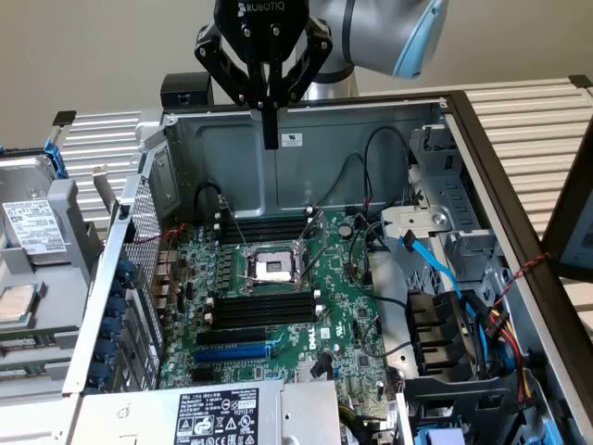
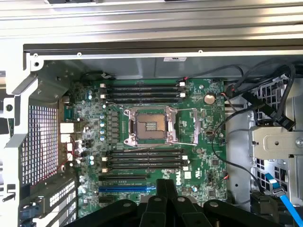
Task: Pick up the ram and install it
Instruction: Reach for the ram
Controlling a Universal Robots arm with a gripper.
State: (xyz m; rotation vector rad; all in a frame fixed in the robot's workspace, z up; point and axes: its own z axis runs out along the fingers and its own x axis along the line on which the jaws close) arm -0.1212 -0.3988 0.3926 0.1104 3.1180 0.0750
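Gripper point(image 1: 270, 139) hangs high over the open case point(image 1: 371, 139), its fingers point(image 2: 160, 198) pressed together with nothing that I can see between them. Far below the fingertips lies the motherboard point(image 2: 208, 142). Through the wrist camera the blue expansion slot point(image 2: 127, 187) sits closest to the fingertips. Just past it comes the near bank of black memory slots point(image 2: 144, 160), then the CPU socket point(image 2: 149, 126), open and bare. A second bank of slots point(image 2: 142, 92) lies beyond that, by the case wall. As for the ram, I cannot tell where it is; whether any of those slots holds a stick is too fine to read. Now the dangers, as I judge them. Fingers closed like this cannot take a thin board, and a descent in this state could jab the exposed socket contacts or knock a slot clip. The black cables point(image 2: 265, 90), off to one side of the fingers, could snag the linkages on any drift that way. The blue slot so near the memory slots also invites a wrong target. A stick pressed in tilted, or into the wrong slot, would jam rather than click home.
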